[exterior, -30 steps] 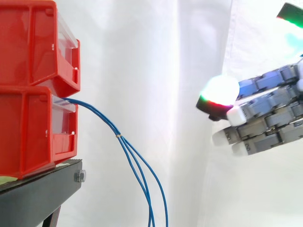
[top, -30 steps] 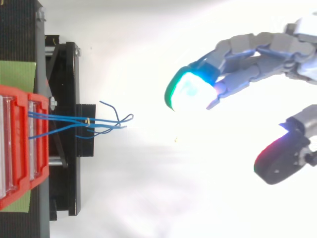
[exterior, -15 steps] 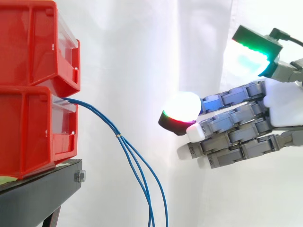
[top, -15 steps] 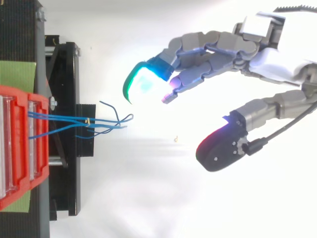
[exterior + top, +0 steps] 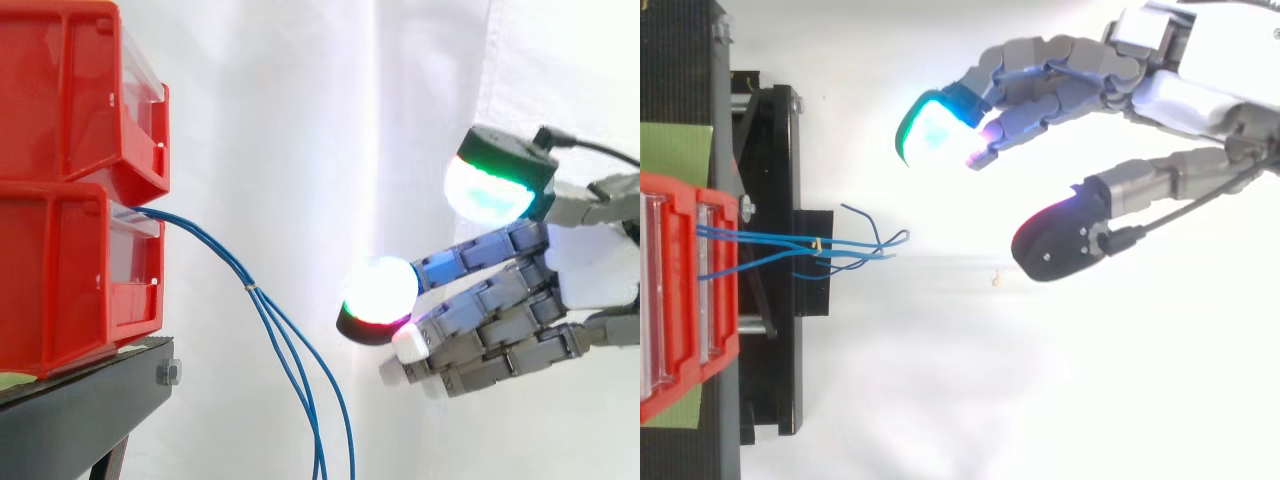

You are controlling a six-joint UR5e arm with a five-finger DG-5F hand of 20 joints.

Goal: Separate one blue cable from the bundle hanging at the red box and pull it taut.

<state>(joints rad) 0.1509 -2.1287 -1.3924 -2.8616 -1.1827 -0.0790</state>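
A bundle of thin blue cables [image 5: 270, 320] comes out of the lower red bin [image 5: 70, 270] and hangs down, tied by a small band a short way out from the bin. From above, the blue cables [image 5: 830, 245] fan out past the black stand. My hand [image 5: 590, 275] is to the right of the cables, apart from them, with its fingers [image 5: 470, 310] stretched toward the bundle and the thumb [image 5: 1065, 238] spread wide. The hand [image 5: 1180, 90] is open and holds nothing.
A second red bin [image 5: 70, 90] is stacked on the lower one. Both rest on a black stand [image 5: 90, 400]. A white curtain [image 5: 300, 120] hangs behind. A green patch [image 5: 675, 150] lies on the stand beside the bins.
My hand has come in from the right toward the cables and dropped lower in the side view. The thumb is still spread apart from the fingers. The cables have not moved.
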